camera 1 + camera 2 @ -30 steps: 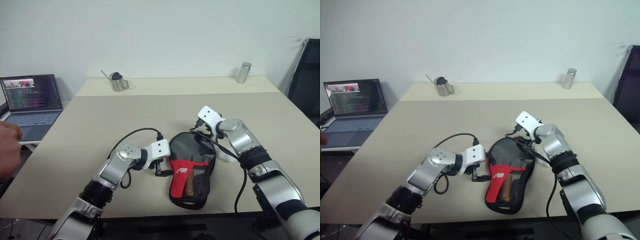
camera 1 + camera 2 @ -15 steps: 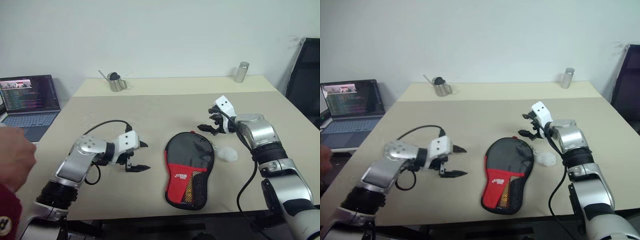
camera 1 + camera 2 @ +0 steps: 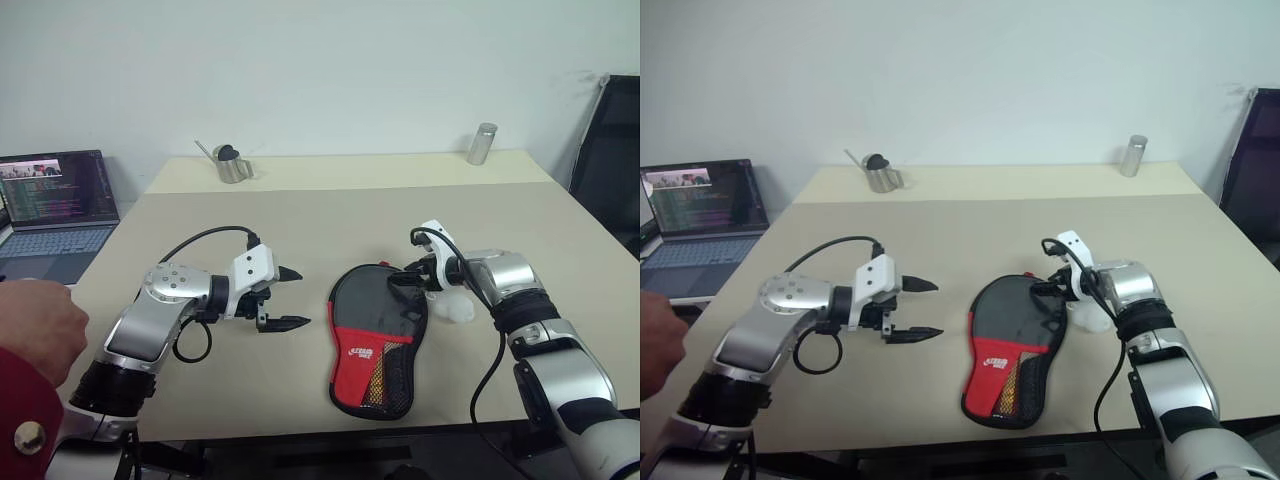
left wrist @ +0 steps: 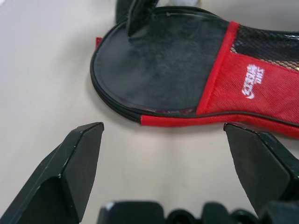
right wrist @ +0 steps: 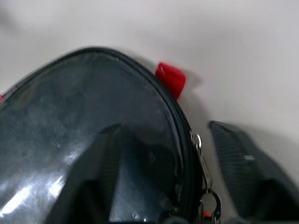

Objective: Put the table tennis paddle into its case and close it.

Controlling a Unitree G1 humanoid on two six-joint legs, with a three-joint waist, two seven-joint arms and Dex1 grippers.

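The case [image 3: 378, 335] lies flat mid-table, its black round part away from me and its red part with white lettering and mesh pocket toward me. The paddle's face is hidden; something light brown shows through the mesh [image 3: 376, 374]. My right gripper [image 3: 408, 281] is down at the round part's far right edge. In the right wrist view one finger [image 5: 93, 177] lies over the black face and the other finger [image 5: 247, 172] is outside it, with the zipper edge [image 5: 198, 154] between them. My left gripper [image 3: 303, 297] hovers open to the left of the case, apart from it.
A white crumpled lump [image 3: 460, 308] sits right of the case. A metal pitcher [image 3: 232, 163] and a metal cylinder [image 3: 482, 144] stand at the table's far edge. A laptop [image 3: 58, 205] is off to the left, and a person's hand [image 3: 35, 330] with a red sleeve is at lower left.
My left gripper has drawn back leftward from the case's edge. My right gripper rolled and came down onto the case's zipper edge, its fingers narrowing. The person's hand moved further in.
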